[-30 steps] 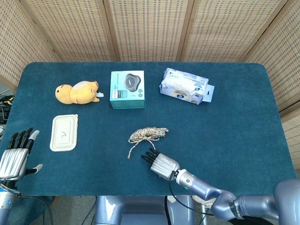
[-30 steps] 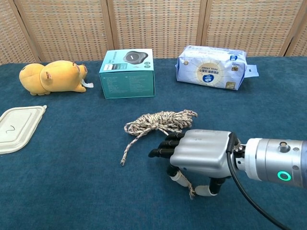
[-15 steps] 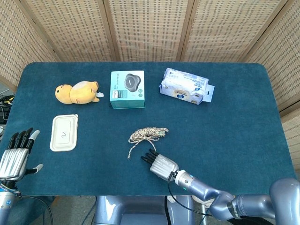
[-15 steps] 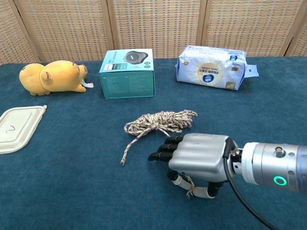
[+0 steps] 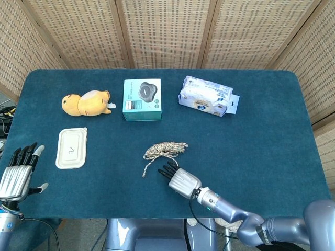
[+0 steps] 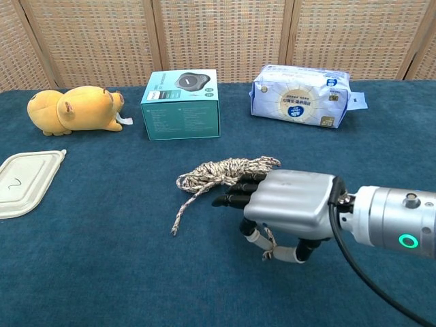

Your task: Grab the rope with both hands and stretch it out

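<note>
The speckled rope lies in a loose coil mid-table, with one tail trailing toward the front left. My right hand lies palm down just in front of the coil. Its dark fingers are stretched out and their tips stop just short of the coil's near edge. A short strand of rope shows under the palm by the thumb, pinched between it and a curled finger. In the head view the right hand sits just below the coil. My left hand is at the table's front left corner, fingers spread, holding nothing.
A yellow plush toy, a teal box and a blue-white tissue pack line the back of the blue table. A beige lidded container lies at the left, between the rope and my left hand.
My right hand has moved forward toward the coil, but its dark fingertips are still short of it. The strand by the thumb moved with it. The left hand has not moved.
</note>
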Robot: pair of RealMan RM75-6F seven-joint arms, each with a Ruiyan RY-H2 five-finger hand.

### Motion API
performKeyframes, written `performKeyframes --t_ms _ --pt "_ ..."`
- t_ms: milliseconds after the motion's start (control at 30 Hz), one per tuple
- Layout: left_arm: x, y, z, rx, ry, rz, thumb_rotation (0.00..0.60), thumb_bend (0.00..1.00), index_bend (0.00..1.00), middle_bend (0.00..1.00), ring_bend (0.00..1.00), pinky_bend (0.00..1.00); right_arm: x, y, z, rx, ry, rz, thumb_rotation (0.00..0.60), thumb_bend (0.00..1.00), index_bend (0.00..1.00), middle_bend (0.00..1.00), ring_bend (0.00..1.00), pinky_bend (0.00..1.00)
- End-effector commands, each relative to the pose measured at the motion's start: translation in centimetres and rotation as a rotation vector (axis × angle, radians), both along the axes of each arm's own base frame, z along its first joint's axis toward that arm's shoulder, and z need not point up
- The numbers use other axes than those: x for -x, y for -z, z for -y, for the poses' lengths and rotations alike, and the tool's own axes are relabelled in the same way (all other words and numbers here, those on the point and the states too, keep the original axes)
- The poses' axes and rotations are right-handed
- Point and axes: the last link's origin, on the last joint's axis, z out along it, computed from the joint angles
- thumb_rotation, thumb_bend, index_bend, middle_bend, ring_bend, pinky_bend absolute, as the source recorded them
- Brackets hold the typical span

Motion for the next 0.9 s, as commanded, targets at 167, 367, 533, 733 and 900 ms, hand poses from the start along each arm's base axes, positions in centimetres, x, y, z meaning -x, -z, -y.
performKeyframes --t_ms 167,367,533,733,900 --pt "-0.2 0.4 -0.4 0.004 0.017 -0.005 0.600 0.00 0.00 0.00 0.00 0.00 1.9 -3.2 1.4 0.064 0.049 0.069 0.600 0.50 0.65 0.03 0.00 0.00" --pt "-1.8 1.9 -2.0 0.046 0.134 -0.084 0.600 0.00 0.00 0.00 0.00 0.00 3.8 -5.4 2.5 0.089 0.151 0.131 0.600 0.50 0.65 0.03 0.00 0.00" --pt "-4.3 4.0 -4.0 0.089 0.304 -0.140 0.600 0.00 0.00 0.00 0.00 0.00 4.9 -6.4 3.1 0.106 0.205 0.167 0.600 0.50 0.65 0.03 0.00 0.00" --pt "-6.6 7.1 -6.2 0.155 0.480 -0.197 0.600 0.01 0.13 0.00 0.00 0.00 5.5 -6.9 3.7 0.104 0.255 0.202 0.600 0.50 0.65 0.03 0.00 0.00" --pt "-9.0 9.6 -7.8 0.196 0.624 -0.228 0.600 0.05 0.28 0.00 0.00 0.00 5.9 -6.9 4.0 0.097 0.278 0.207 0.600 0.50 0.65 0.03 0.00 0.00"
